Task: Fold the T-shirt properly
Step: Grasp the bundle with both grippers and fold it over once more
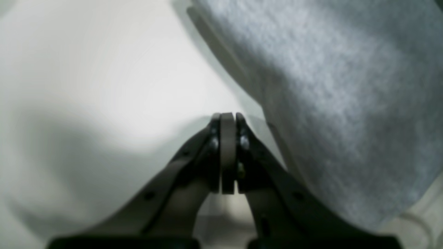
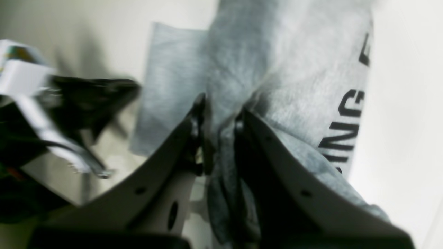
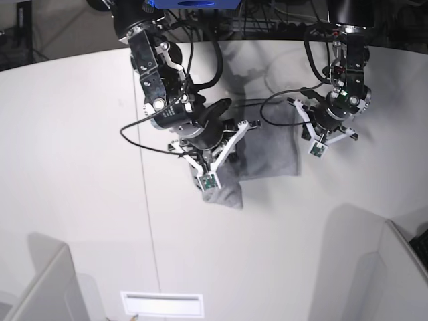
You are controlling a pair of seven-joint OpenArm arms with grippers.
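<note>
The heather-grey T-shirt (image 3: 267, 147) lies partly folded on the white table (image 3: 80, 167). My right gripper (image 3: 208, 179) is shut on a bunched fold of the T-shirt at its near left corner, and a lump of cloth hangs just below the fingertips. In the right wrist view the grey fabric runs between the fingers of the right gripper (image 2: 221, 117), and black block lettering shows on the T-shirt (image 2: 346, 121). My left gripper (image 3: 316, 150) is shut and holds nothing, just off the shirt's right edge. In the left wrist view the left gripper (image 1: 227, 119) has its pads pressed together, with the T-shirt (image 1: 346, 103) to its right.
White partition panels stand at the near left (image 3: 40, 287) and near right (image 3: 381, 267). A flat white slot (image 3: 160, 304) sits at the front edge. Cables and the arm bases (image 3: 200, 13) crowd the back of the table. A seam (image 3: 148, 221) runs across the tabletop.
</note>
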